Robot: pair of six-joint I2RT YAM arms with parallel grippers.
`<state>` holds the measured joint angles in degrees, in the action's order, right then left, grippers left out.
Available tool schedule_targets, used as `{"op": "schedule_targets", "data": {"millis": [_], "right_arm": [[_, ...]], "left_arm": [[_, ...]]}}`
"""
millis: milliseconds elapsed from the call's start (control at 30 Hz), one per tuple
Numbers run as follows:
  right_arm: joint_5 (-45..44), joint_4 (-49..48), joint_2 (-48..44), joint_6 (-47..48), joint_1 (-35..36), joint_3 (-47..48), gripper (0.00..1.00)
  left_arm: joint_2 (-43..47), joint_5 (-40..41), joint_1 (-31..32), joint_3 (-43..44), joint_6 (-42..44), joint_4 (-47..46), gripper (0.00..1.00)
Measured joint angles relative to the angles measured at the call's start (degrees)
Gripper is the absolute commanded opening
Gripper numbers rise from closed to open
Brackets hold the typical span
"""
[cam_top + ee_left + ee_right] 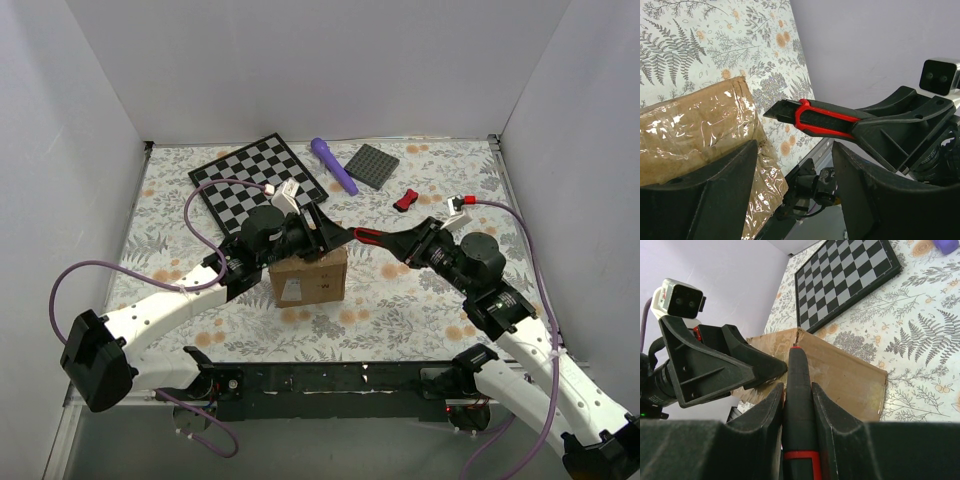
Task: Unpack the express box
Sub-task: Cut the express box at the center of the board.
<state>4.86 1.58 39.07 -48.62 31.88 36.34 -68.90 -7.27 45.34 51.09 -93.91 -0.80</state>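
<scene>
While the left gripper (318,232) sits wide-jawed over the small brown taped cardboard express box (308,280), central on the floral table (430,300), likely waiting for a handover, the right gripper (398,245) clamps a red-and-black utility knife (362,237) toward the left one.

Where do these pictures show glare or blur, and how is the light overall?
Left wrist view: white glare on the crinkled tape of the express box, the left hand dark and soft near the lens. Right wrist view: the right hand and the knife it grips are blurred, the chessboard sharp. Top view: even light, faint shadows.
</scene>
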Motion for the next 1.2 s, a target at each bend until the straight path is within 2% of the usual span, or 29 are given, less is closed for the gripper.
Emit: {"op": "schedule_targets", "data": {"millis": [700,1200], "right_arm": [[1.95,-1.38,2.32,0.7,-0.07,0.09,0.01],[8.7,6.95,11.13,6.86,-1.62,10.54,0.01]], "left_arm": [[0.15,-0.02,0.0,-1.01,-0.68,-1.75,0.61],[0.22,2.45,0.0,-1.62,-3.1,-2.67,0.6]]}}
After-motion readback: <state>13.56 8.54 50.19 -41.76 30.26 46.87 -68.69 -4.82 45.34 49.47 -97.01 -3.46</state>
